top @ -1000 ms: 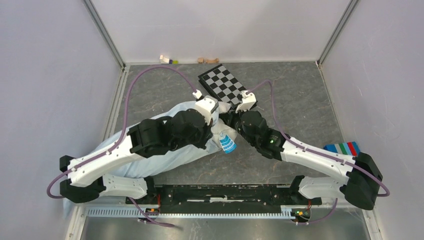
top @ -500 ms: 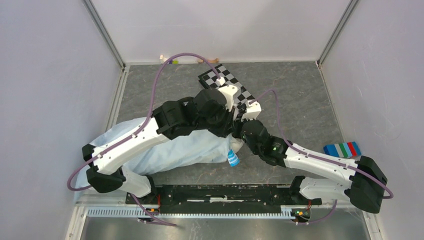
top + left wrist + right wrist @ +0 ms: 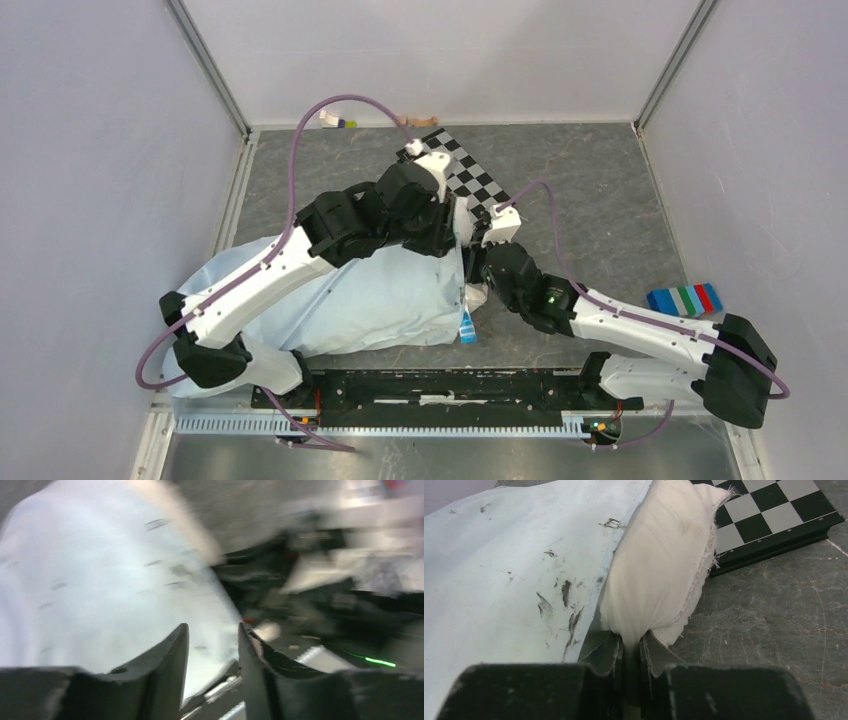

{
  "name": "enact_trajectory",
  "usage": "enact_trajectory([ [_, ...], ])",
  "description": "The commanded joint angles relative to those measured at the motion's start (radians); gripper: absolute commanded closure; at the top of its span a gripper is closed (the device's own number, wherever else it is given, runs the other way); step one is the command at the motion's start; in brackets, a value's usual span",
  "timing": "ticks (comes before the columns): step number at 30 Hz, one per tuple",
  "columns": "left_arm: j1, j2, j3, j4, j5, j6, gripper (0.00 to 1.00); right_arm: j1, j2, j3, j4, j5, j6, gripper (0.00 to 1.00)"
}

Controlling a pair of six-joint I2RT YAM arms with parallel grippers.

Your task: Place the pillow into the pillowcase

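Pinching pillow point(image 3: 659, 570) end outside pillowcase point(image 3: 509, 565) mouth with right gripper point(image 3: 631, 641), jaws pressed on cloth | hanging left gripper point(image 3: 212, 635) above pillowcase, jaws spread

The left arm point(image 3: 260, 285) and right arm point(image 3: 640, 325) are white tubes with chunky black joints, each with a thin purple cable point(image 3: 345, 97), a tiny green light point(image 3: 548, 297) on the right one, and black fingers point(image 3: 167, 665) on the left end effector point(image 3: 212, 630).
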Motion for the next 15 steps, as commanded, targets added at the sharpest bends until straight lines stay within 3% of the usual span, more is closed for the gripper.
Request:
enact_trajectory([
  [1,0.096,-0.078,-0.229,-0.058,-0.21,-0.102,0.35,-0.025,-0.076,-0.001,0.001,-0.071,-0.05,0.8],
  [3,0.175,-0.098,-0.338,-0.01,-0.184,-0.104,0.3,-0.033,-0.087,0.028,-0.096,-0.102,-0.068,0.7],
  [6,0.273,-0.11,-0.484,0.111,-0.096,-0.097,0.35,-0.041,-0.14,-0.001,-0.145,-0.156,-0.112,0.41],
  [8,0.289,-0.097,-0.512,0.144,-0.081,-0.093,0.55,-0.064,-0.162,-0.029,-0.156,-0.237,-0.143,0.26],
  [11,0.292,-0.062,-0.499,0.174,-0.06,-0.065,0.9,-0.079,-0.18,-0.077,-0.162,-0.33,-0.186,0.15],
  [12,0.292,-0.054,-0.486,0.186,-0.036,-0.052,0.97,-0.087,-0.18,-0.092,-0.168,-0.338,-0.187,0.14],
  [15,0.29,-0.043,-0.429,0.264,0.061,-0.004,0.98,-0.142,-0.166,-0.145,-0.139,-0.404,-0.19,0.12],
])
